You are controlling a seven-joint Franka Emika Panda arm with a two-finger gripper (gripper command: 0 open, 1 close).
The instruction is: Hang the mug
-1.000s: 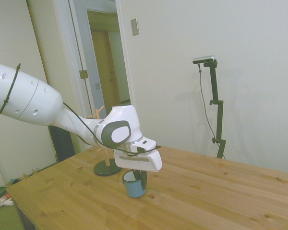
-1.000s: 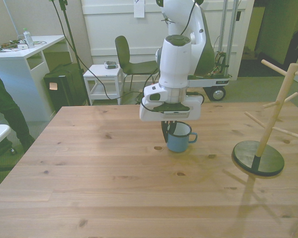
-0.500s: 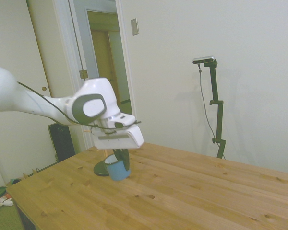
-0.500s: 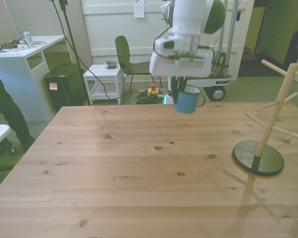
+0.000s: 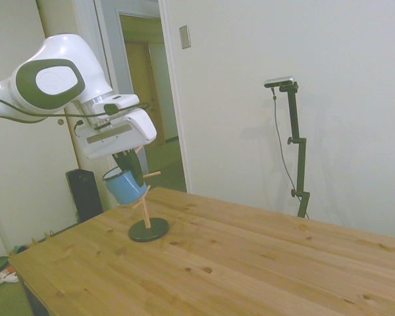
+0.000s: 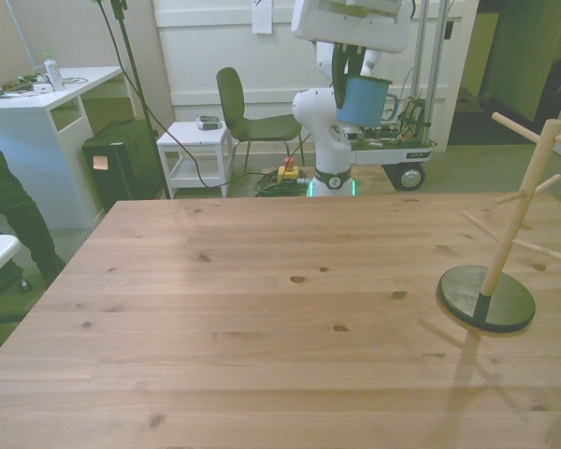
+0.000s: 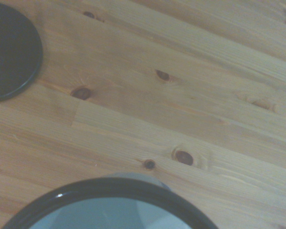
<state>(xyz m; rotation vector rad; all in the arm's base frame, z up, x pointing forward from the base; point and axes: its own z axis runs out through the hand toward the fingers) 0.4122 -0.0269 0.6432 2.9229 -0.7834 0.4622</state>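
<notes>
We have raised the light-blue enamel mug, fingers clamped on its rim, off the wooden surface; the wooden peg stand comes next.

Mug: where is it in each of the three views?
Side view: mug in the gripper, high above the table's left end.
Front view: mug at top middle, well above the table.
Wrist view: only its dark rim.
Shared landmark: the mug tree's black base.
</notes>
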